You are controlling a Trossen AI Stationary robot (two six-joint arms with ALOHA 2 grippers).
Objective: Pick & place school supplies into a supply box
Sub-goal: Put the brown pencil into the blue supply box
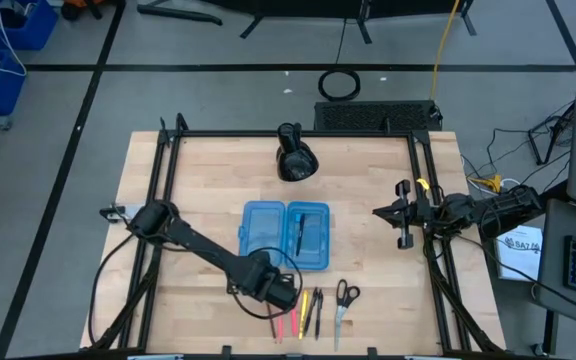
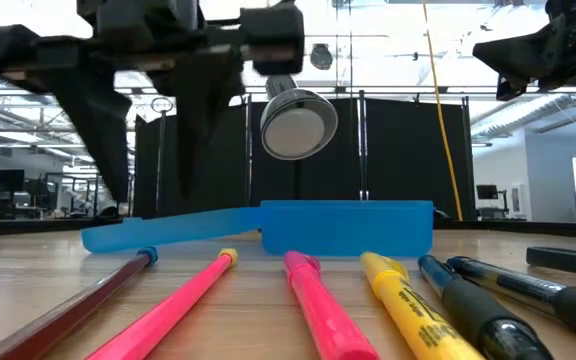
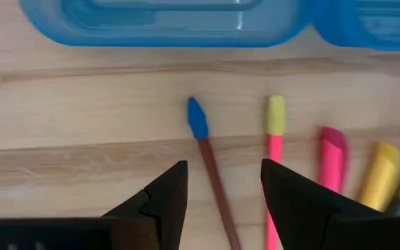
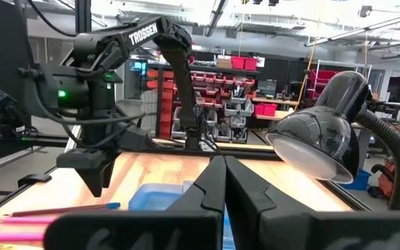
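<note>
**Blue case lies open, left pincer over the pencils**

Wooden tabletop (image 1: 168,180), and the left pincer (image 3: 219,191) hangs spread, empty, straddling the blue-tipped brown pencil (image 3: 210,163). Beside it lie the pink pencil (image 3: 275,139), a pink marker (image 3: 332,156), a yellow highlighter (image 3: 377,173); scissors (image 1: 344,298) farther right. The supply box (image 1: 284,234) sits open mid-table, one pen (image 1: 299,232) inside. The right pincer (image 4: 223,182), clenched, waits at the right edge.

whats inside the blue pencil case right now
One dark pen lies in the right half of the open supply box. The left half looks empty from above. In the low view the box wall hides the inside.
</note>
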